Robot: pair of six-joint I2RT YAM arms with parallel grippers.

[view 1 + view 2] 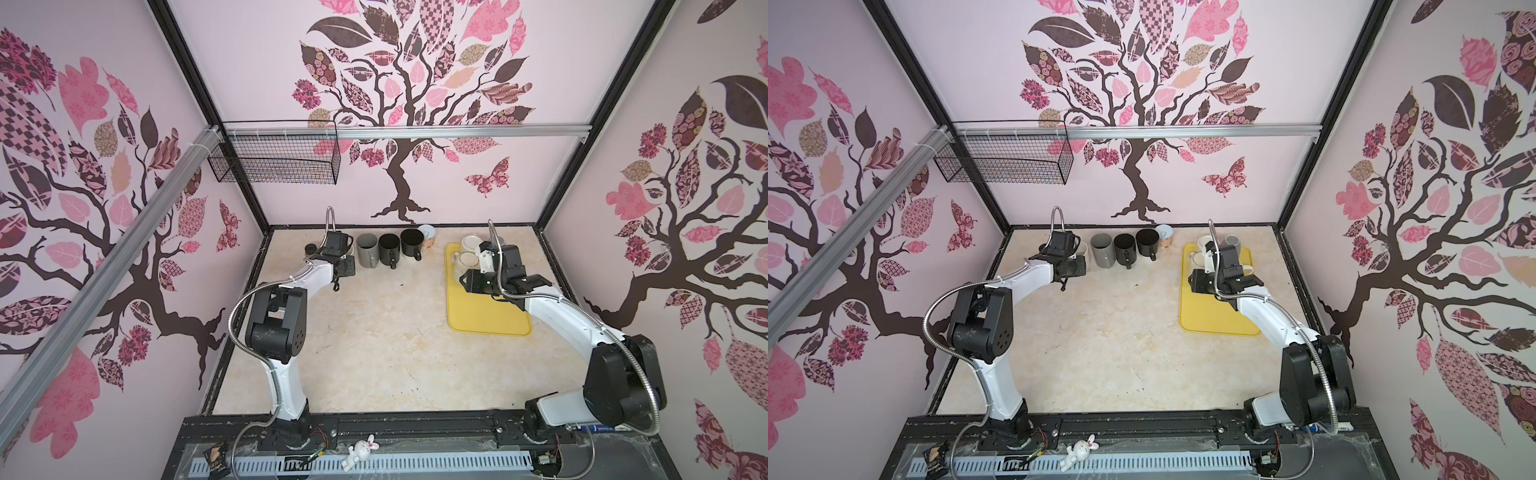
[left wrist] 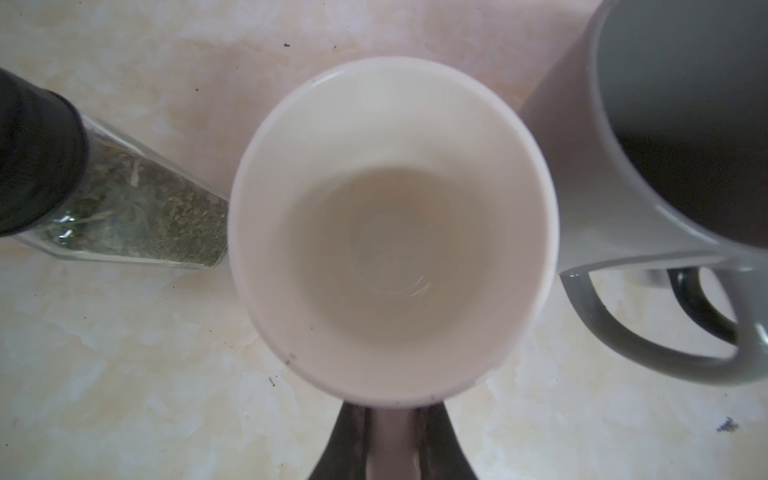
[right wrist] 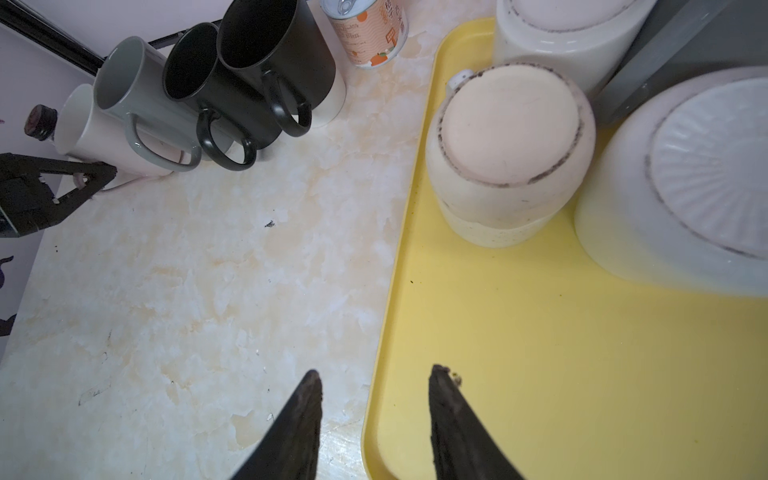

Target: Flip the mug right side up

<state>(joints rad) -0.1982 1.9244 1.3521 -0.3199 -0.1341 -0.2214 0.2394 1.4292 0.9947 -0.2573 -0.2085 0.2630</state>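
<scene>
Left claw (image 3: pixel 93 174) pinches handle of white ceramic mug (image 2: pixel 390 232), likely steadying it; mug upright between glass herb jar (image 2: pixel 137 212) and grey ceramic mug (image 2: pixel 648 166). Right claw (image 3: pixel 374 370) half-open, empty, straddling yellow plastic tray (image 3: pixel 540 353) edge.

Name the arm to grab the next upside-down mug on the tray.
Right: right end effector hovers open over the tray beside an upside-down mug; left end effector grips a white mug.

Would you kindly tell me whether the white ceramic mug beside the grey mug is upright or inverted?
Upright: the left wrist view looks down into the white ceramic mug, showing its open rim and empty bottom.
</scene>
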